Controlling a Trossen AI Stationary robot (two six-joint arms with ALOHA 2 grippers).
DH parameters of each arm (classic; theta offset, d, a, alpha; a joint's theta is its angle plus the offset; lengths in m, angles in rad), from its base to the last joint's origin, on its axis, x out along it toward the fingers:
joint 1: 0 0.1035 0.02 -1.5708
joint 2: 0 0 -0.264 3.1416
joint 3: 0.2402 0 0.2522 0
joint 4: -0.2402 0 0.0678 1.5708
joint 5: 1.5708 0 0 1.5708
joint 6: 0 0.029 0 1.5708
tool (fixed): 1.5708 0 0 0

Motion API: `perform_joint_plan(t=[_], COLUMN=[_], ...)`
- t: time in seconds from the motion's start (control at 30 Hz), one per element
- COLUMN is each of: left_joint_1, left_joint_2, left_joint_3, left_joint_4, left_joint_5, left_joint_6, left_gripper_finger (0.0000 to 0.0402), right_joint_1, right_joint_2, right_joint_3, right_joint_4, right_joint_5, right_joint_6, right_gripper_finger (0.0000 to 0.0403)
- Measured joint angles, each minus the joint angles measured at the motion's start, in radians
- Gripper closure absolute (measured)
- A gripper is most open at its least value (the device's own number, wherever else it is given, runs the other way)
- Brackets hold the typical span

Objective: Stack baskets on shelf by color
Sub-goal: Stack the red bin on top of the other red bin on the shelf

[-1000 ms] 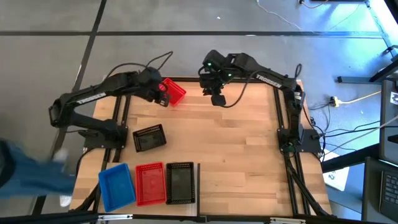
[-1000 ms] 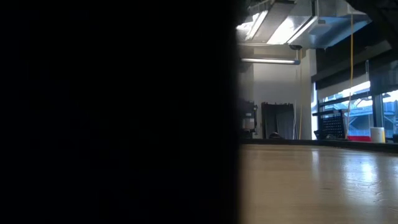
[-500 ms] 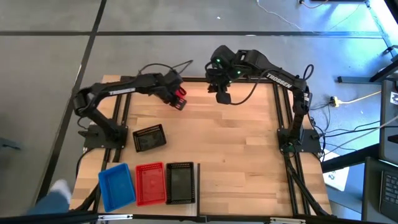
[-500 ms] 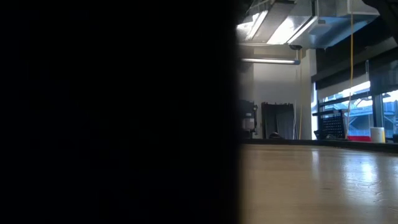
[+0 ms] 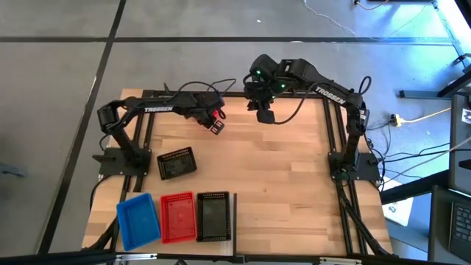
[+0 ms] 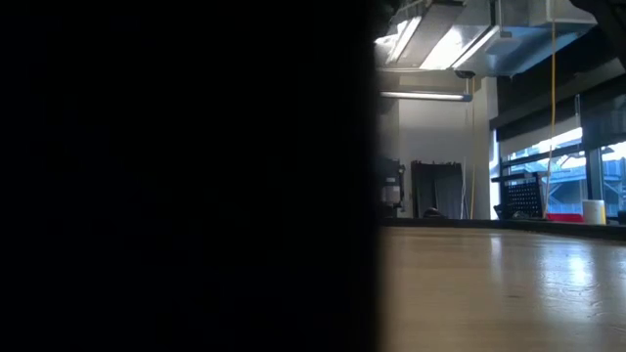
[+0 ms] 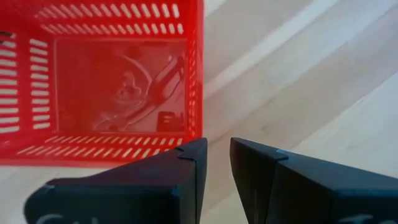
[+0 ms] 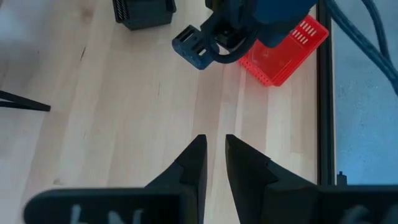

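One red basket [image 5: 218,113] sits on its bottom near the table's far edge, mostly hidden under my left gripper [image 5: 216,125]. In the left wrist view the red basket [image 7: 118,81] lies just ahead of my left gripper [image 7: 217,149], which is slightly open with nothing between its fingers. My right gripper [image 5: 263,114] hovers slightly open over the far edge, to the right of the red basket [image 8: 286,53]. A black basket [image 5: 176,163] rests alone on the left side. A blue basket [image 5: 137,219], a second red basket [image 5: 177,217] and a second black basket [image 5: 213,216] stand in a row at the near edge. I cannot make out the shelf. My left gripper points down beside the red basket's corner [image 7: 194,134], with one fingertip [image 7: 194,149] right at that corner. I cannot tell whether it touches. My right gripper touches nothing.
A thin dark strip [image 5: 235,213] stands beside the near-edge row. Bare tabletop [image 5: 294,184] spreads over the middle and right. The table's black frame [image 8: 323,93] runs close behind the red basket. Something dark [image 6: 186,176] blocks the left half of the low view.
My left arm has stretched toward the table's right along the far edge, and its gripper has come over the red basket, which now shows only a sliver. My right gripper has shifted slightly to the right. A person in blue at the left has gone out of view.
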Motion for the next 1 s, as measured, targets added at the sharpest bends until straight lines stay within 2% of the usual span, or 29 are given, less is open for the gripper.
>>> perform_joint_plan(t=[0.17, 0.53, 0.9, 1.0], left_joint_1=[0.000, -0.001, 0.009, 0.019], left_joint_2=[0.020, 0.047, 0.048, 0.060], left_joint_3=[0.000, 0.000, 0.000, 0.001], left_joint_4=[0.011, 0.018, 0.017, 0.014], left_joint_5=[0.010, -0.061, -0.065, -0.032], left_joint_6=[0.023, 0.055, 0.080, 0.080], left_gripper_finger=[0.0340, 0.0340, 0.0340, 0.0340], right_joint_1=[-0.005, -0.005, -0.005, -0.005], right_joint_2=[0.000, 0.000, 0.000, 0.000], right_joint_3=[0.000, 0.000, -0.001, -0.001], right_joint_4=[0.000, 0.001, 0.001, 0.001], right_joint_5=[0.000, 0.000, 0.000, 0.000], right_joint_6=[0.000, 0.026, 0.026, 0.026], right_gripper_finger=[0.0344, 0.0344, 0.0344, 0.0344])
